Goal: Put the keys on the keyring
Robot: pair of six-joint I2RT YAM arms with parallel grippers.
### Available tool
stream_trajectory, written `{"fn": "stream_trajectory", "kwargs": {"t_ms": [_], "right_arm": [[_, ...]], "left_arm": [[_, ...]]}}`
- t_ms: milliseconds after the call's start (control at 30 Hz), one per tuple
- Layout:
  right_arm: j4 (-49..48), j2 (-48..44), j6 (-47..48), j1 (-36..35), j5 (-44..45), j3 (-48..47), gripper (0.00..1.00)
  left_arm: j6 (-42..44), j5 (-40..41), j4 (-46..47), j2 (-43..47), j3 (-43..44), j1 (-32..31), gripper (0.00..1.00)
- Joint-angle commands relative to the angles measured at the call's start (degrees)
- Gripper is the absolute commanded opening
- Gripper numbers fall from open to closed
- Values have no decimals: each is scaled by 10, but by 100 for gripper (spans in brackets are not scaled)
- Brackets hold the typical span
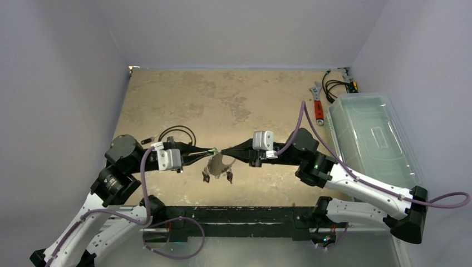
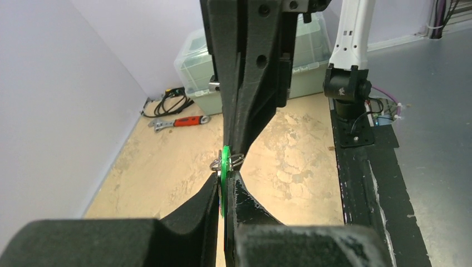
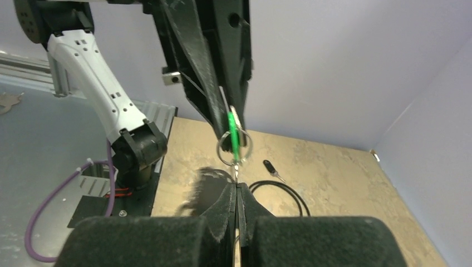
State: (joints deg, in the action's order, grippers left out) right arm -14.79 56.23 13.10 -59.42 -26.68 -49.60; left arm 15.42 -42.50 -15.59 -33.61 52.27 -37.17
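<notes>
black key (image 1: 146, 141): what looks like a dark-headed key lies loose on the bench (image 1: 250, 100), just left of the cable loop (image 1: 177, 132), well apart from the ring.
left end effector (image 1: 213, 150): pinched together on the head of the green key (image 2: 224, 162), gripped edge-on and raised above the bench.
green key: held in the air between the two arms, its head against the keyring (image 3: 219, 149). Whether the wire has entered its hole cannot be told.
keyring: raised off the bench at the meeting point of the two end effectors, touching the green key.
hanging keys (image 1: 229, 178): in the top view, small dark pieces dangle under the meeting point, probably keys already threaded.
right end effector (image 1: 224, 151): closed on a thin silvery piece at the ring's lower edge, by the look the ring's own wire.
step in hand: judged to be threading the green key onto the ring, with at least the black key left to do.
doing it well: the right arm should hold the ring steady. The left arm should keep the key's hole square to the wire and slide it along the ring's curve, not push straight across.
risk: both grips are thin-edged pinches, so a sideways pull could twist the key or ring out of them.
</notes>
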Motion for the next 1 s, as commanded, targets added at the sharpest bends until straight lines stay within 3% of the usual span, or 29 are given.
{"fn": "stream_trajectory", "kwargs": {"t_ms": [0, 333, 967], "right_arm": [[26, 7, 3, 2, 57, -18, 0], [30, -1, 3, 2, 66, -21, 0], [-47, -37, -31, 6, 68, 10, 0]], "left_arm": [[-14, -47, 43, 15, 13, -2, 0], [-8, -4, 14, 35, 18, -2, 0], [-31, -14, 43, 38, 9, -1, 0]]}}
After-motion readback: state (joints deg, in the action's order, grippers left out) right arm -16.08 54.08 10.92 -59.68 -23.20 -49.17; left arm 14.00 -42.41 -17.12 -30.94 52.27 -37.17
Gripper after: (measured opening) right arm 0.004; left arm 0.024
